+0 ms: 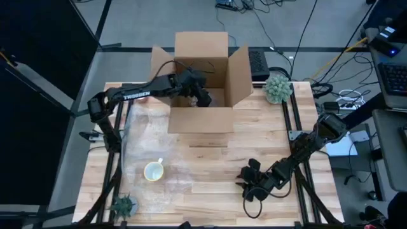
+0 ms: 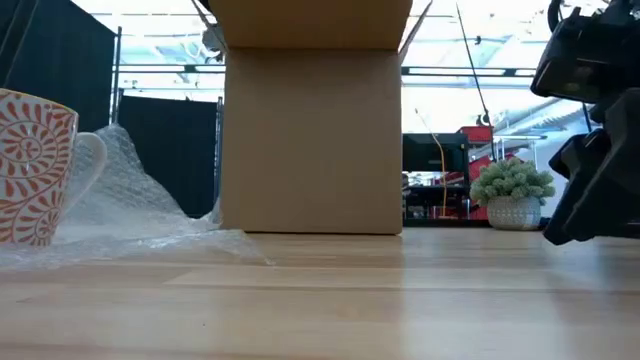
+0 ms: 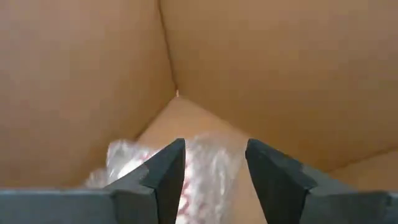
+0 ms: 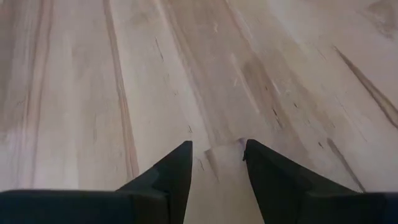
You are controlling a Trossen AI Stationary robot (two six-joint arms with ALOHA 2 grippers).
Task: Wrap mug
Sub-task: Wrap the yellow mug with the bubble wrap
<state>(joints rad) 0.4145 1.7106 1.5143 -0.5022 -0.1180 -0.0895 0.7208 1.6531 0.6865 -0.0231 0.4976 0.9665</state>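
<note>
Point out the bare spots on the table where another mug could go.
Free: the wood between the mug and the right gripper, in front of the box. Crowded: the bubble wrap on the left, and the box, where the left gripper reaches.

The left arm (image 1: 137,95) bears white lettering, apparently "TROSSEN".

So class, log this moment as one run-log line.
left gripper: open in box over wrapped bundle | right gripper: open, idle | mug: unwrapped
</note>
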